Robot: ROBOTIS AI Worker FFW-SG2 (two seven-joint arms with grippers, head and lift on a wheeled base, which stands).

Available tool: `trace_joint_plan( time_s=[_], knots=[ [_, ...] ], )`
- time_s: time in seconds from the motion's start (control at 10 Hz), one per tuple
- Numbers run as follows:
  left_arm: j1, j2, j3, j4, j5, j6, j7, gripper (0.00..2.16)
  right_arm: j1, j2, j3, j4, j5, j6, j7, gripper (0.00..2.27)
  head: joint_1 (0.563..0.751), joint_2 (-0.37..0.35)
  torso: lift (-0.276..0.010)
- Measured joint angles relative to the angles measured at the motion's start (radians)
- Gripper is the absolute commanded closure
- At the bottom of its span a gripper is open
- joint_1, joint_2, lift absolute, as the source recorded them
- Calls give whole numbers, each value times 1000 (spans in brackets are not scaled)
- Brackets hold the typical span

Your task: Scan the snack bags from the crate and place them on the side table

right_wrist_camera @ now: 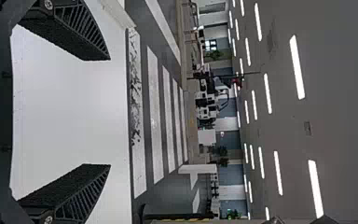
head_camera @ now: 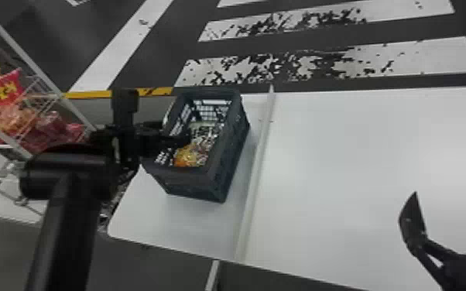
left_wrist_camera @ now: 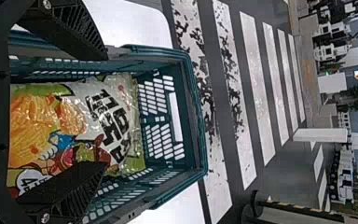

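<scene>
From where I stand, the left claw (left_wrist_camera: 107, 111) has its fingers spread wide at the crate (left_wrist_camera: 198, 116), pinching nothing, and the snack bag (left_wrist_camera: 81, 112) lies down inside, just ahead of the claw and mostly between its two fingers. One finger overlaps the wall on its own side; the other hangs across the bag's edge. I'd guess the bag weighs next to nothing, being puffed film around something crisp: soft, springy, and slippery where it shines and wrinkles. Whatever is inside probably crumbles if squeezed hard, so I'd want a slow, gentle close across the plump middle, with both pads going deep enough to catch the body. The flat, crinkled end, farthest out from the claw, looks a poor place to grab; it could slide free or tear. The walls beside the fingers look tight enough to snag one on the way down, so centring first seems wise. The right claw (right_wrist_camera: 109, 112) stands well apart over the white table (head_camera: 360, 154), its fingers spread too, with nothing between them.
</scene>
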Motion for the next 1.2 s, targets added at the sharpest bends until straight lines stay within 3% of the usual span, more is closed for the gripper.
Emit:
trace_joint_plan(
  time_s=[0.8,1.2],
  knots=[
    [-189,16,-199,257,-147,-36,-83,-2,-14,-3,1,7,5,28,0,63,695,332,-81],
    [-274,14,-287,396,-185,-37,-108,-2,-35,-3,2,19,5,59,3,63,695,324,-81]
  ],
)
